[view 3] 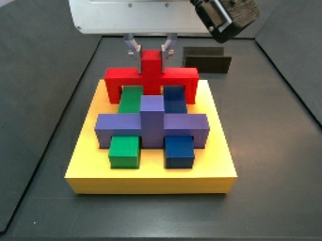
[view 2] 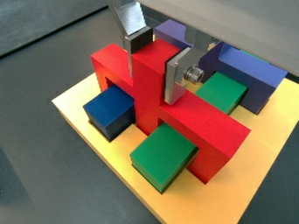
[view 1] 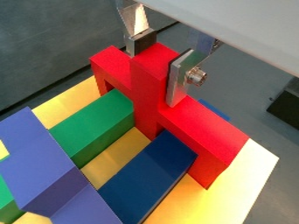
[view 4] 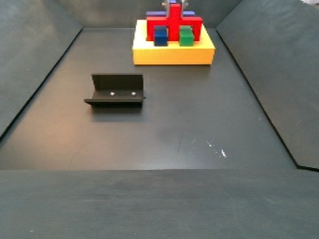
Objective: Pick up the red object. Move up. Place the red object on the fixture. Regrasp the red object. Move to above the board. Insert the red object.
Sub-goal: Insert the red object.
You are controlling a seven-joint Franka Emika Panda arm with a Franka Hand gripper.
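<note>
The red object (view 1: 146, 83) is a cross-shaped piece with an upright post. It sits seated on the yellow board (view 3: 151, 179) among the other blocks, at the board's end nearest the fixture, and shows in both wrist views (view 2: 140, 87) and both side views (view 3: 151, 71) (view 4: 173, 17). My gripper (view 1: 160, 63) straddles the top of the post, one silver finger on each side (view 2: 158, 61). In a side view (view 3: 150, 45) the fingers stand against the post, so the gripper is closed on it.
The board (view 2: 105, 149) also carries a purple cross block (view 3: 151, 122), green blocks (view 2: 163, 153) and blue blocks (view 2: 111, 109). The dark fixture (view 4: 115, 91) stands empty on the dark floor, apart from the board (view 4: 174, 58). It also shows in a side view (view 3: 208, 61).
</note>
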